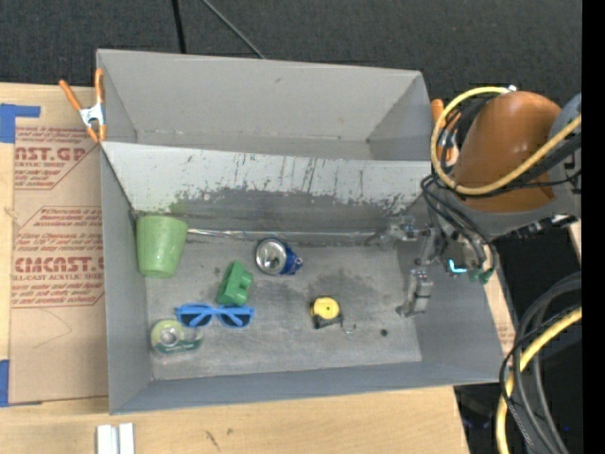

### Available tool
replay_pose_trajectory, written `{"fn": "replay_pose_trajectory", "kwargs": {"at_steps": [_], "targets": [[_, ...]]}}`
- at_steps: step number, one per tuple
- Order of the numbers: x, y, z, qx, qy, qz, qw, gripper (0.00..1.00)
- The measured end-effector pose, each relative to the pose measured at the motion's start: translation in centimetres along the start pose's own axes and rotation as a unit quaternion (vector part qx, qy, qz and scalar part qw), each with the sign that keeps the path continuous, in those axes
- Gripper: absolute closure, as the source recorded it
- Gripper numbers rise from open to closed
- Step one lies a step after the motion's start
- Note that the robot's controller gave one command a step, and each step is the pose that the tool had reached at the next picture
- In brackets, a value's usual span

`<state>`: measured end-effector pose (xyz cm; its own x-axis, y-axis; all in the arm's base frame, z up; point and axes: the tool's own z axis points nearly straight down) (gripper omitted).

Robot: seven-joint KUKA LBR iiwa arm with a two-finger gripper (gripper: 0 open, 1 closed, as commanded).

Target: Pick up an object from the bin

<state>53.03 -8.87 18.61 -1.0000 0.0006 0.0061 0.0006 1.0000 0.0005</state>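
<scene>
My gripper (414, 296) hangs low at the right end of the bin, close to the right wall, with nothing seen in it. The nearest loose thing is a small round yellow tape measure (325, 311), lying on the floor to the gripper's left and well apart from it. Further left and a little back lies a blue and silver drinks can (276, 257) on its side.
A green block (235, 284) and blue sunglasses (216, 316) lie left of centre. A light green cup (161, 244) lies on its side at the left wall, with a clear green tape roll (172, 337) in the front left corner. The arm's orange cover and cables overhang the right rim.
</scene>
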Motion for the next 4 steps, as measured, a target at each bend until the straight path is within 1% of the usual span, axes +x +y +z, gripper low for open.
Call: {"fn": "replay_pose_trajectory", "kwargs": {"at_steps": [1,2,3,4], "targets": [[-4.3,9.8,6.1,-0.002,-0.0029,-0.009,1.0000,0.00],[-1.1,8.3,11.8,0.000,-0.0020,-0.176,0.9843,0.00],[-1.2,8.4,11.6,0.001,-0.0037,-0.176,0.9843,1.00],[-0.3,6.4,1.3,0.002,-0.0072,-0.172,0.9850,1.00]]}}
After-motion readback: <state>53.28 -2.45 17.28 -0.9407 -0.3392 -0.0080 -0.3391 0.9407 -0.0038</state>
